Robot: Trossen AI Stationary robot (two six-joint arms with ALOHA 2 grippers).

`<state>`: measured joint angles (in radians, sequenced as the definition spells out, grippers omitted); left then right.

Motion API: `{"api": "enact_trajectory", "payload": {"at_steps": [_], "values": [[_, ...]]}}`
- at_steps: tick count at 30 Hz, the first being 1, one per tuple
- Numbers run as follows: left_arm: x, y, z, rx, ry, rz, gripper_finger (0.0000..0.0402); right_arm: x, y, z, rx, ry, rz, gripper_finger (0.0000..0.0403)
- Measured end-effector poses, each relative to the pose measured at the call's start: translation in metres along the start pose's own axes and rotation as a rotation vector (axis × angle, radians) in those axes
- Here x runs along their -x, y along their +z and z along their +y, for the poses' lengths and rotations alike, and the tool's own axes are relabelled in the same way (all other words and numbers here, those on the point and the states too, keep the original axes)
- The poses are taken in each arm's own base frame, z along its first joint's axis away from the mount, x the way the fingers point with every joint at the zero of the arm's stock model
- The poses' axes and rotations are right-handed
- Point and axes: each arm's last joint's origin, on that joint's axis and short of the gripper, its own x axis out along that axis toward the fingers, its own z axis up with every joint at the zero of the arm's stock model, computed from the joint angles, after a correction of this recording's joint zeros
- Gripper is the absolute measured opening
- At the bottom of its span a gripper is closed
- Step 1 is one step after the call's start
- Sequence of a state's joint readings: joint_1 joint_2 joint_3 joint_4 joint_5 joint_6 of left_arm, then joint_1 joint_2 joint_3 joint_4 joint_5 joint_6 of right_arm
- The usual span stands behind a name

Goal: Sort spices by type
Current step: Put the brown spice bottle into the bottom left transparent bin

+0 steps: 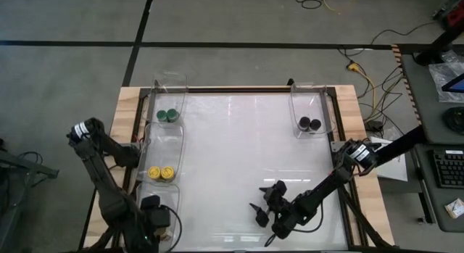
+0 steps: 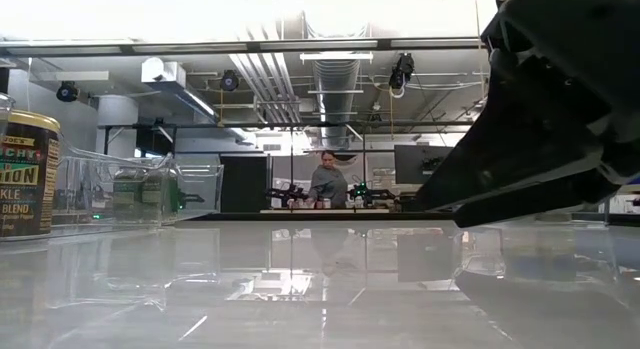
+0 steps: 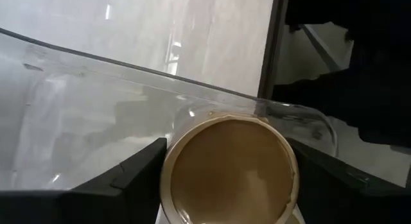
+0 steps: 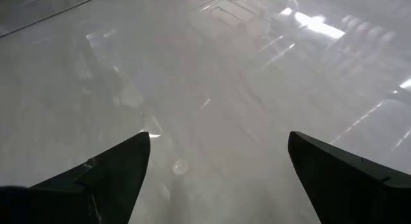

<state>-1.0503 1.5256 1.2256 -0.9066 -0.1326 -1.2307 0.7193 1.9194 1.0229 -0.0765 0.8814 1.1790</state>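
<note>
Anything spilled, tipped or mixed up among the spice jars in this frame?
Nothing stands out. The green-lidded jars, yellow-lidded jars and black-lidded jars stand upright, each pair in its own clear bin. The left gripper straddles a tan-lidded jar; the right gripper is open and empty.

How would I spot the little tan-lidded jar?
Follow the row of clear plastic bins along the table's left edge to the nearest one. There the left gripper straddles a small round jar with a tan lid; neighbouring bins hold yellow and green lids.
</note>
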Motion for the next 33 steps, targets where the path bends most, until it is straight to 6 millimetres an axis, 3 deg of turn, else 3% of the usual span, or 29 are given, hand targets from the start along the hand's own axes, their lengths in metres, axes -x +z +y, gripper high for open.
{"api": "enact_trajectory", "payload": {"at_steps": [6, 16, 26, 33], "values": [[-0.012, -0.004, -0.009, -0.010, 0.017, 0.013, 0.0261, 0.000, 0.000, 0.000, 0.000, 0.000, 0.001, 0.0361], [-0.014, 0.003, -0.037, -0.076, 0.016, 0.022, 0.0261, 0.000, 0.000, 0.000, 0.000, 0.001, 0.003, 0.0361], [-0.026, -0.004, -0.031, -0.063, 0.099, 0.049, 0.0262, 0.000, 0.000, 0.000, -0.029, 0.004, 0.002, 0.0361], [-0.027, -0.007, -0.037, -0.045, 0.050, 0.046, 0.0262, 0.000, 0.000, 0.001, -0.030, 0.012, 0.020, 0.0361]]}}
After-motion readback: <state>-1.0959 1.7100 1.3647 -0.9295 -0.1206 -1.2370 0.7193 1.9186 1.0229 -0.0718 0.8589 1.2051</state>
